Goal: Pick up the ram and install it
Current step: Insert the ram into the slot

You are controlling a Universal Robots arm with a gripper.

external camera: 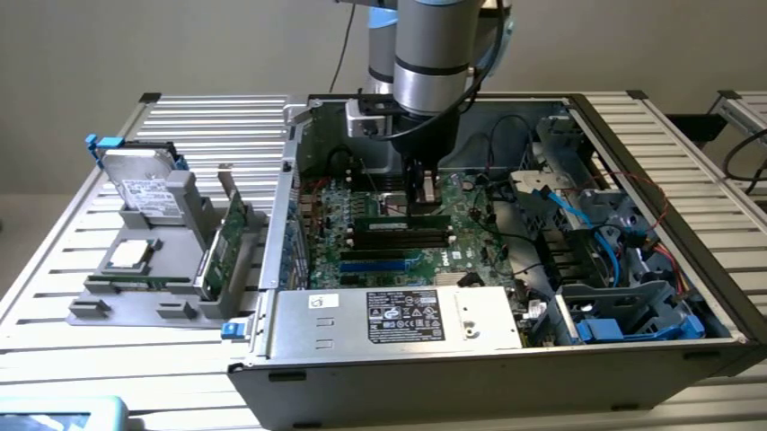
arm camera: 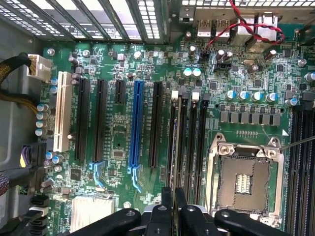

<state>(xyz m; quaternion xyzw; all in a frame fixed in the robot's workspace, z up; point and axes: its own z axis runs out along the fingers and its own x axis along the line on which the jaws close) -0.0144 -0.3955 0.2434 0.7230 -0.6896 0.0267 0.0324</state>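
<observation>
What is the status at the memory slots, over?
Gripper shut on the ram. Ram upright at the black memory slots, seating not confirmed. Blue cables apart from it, nothing in the way.

The case [external camera: 480, 386] is showing matt grey sheet metal, and the table [external camera: 671, 126] is gleaming in pale ribbed metal. The motherboard [arm camera: 118, 128] is shining glossy green (its slots [arm camera: 82, 118] smooth plastic); the ram [external camera: 401, 218] is looking duller green.
</observation>
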